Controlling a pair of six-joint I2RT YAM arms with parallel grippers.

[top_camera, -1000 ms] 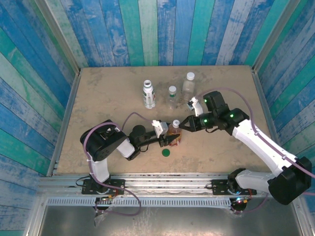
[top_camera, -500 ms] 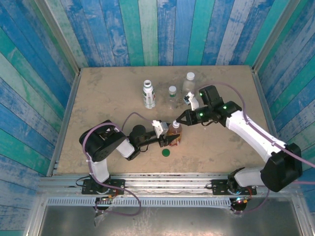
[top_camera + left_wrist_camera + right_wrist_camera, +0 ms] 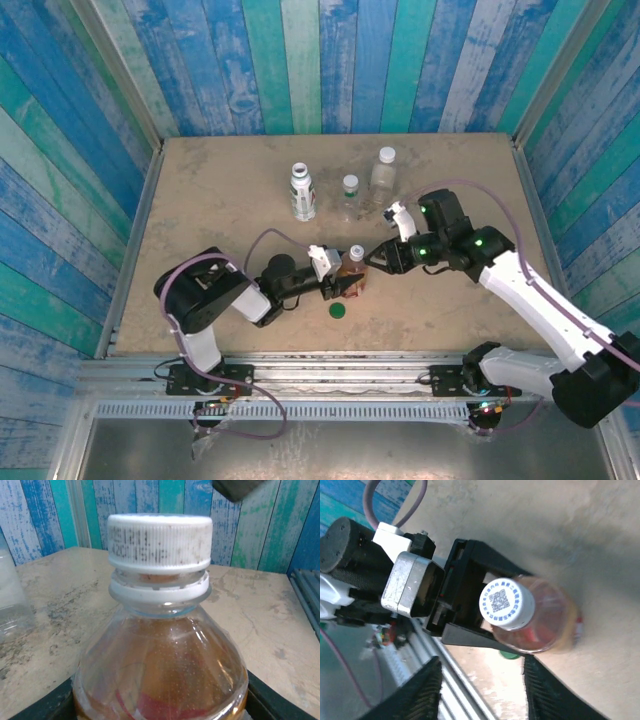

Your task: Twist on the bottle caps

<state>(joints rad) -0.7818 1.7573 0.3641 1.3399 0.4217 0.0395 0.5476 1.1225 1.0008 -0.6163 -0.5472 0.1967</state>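
Top view: the left claw [image 3: 343, 288] is clamped on the amber bottle [image 3: 354, 278] near the front of the surface [image 3: 200, 200], with three bottles [image 3: 350, 197] standing well behind. The right wrist view shows the right claw [image 3: 480, 687] with fingers [image 3: 420, 690] spread apart, gripping nothing, white cap [image 3: 506, 603] just ahead. Up close from the left wrist, that cap sits on the neck; in the top view, a green cap [image 3: 338, 310] lies just in front.

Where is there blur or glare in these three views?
Left wrist: cap sharp, small glints on the amber bottle, wall behind soft. Right wrist: cap code crisp, table blurred. Top external: even light, faint shadows.
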